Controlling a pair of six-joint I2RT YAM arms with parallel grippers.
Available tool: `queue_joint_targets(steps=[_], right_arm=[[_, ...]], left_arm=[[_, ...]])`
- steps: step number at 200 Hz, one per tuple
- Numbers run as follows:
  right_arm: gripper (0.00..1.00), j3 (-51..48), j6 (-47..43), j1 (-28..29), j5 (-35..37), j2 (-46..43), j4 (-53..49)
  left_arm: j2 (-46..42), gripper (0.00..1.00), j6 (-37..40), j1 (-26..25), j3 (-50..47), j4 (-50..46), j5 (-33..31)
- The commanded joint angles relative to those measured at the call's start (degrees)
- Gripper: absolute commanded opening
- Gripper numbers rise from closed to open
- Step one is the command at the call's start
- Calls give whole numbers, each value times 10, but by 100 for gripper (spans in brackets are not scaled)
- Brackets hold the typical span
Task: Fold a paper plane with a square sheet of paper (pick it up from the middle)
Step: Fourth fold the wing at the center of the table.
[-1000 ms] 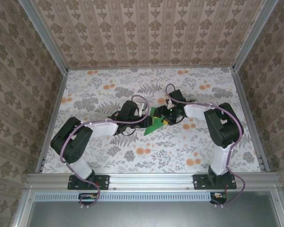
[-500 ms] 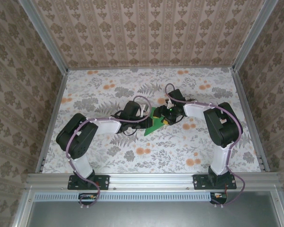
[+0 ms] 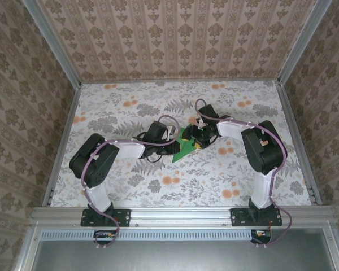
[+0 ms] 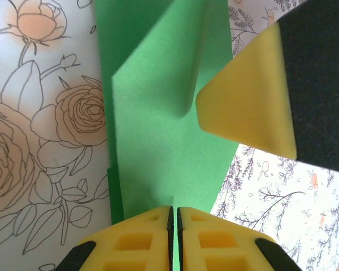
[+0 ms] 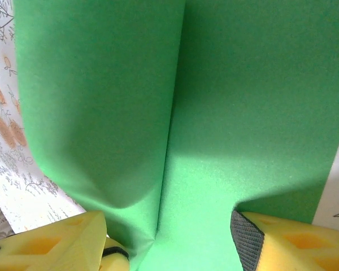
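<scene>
Our left jaws are pinched shut on the thin, bright green creased paper sheet (image 4: 152, 141); right jaws half-open astride its fold (image 5: 169, 124), gripping nothing. We reckon: press slowly, no tugging.

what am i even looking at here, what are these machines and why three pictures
Two robot arms are bolted to the near edge of a flowery table. The wide picture looks down from above and behind them. The two close-ups come from cameras on the wrists, so the yellow pads are each arm's own fingers. Between the arms is green paper, already creased. The left gripper is shut, pinching the paper's edge. The right gripper is open, with creased paper between its fingers.
</scene>
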Motion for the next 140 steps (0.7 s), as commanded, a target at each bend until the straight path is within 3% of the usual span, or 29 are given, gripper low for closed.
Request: queue_joint_targets(steps=[1, 140], right_arm=[[65, -24, -12, 8, 95, 66, -76], [51, -5, 15, 10, 155, 102, -131]], left_arm=[[9, 13, 1, 6, 15, -11, -7], [5, 14, 3, 10, 21, 0, 14]])
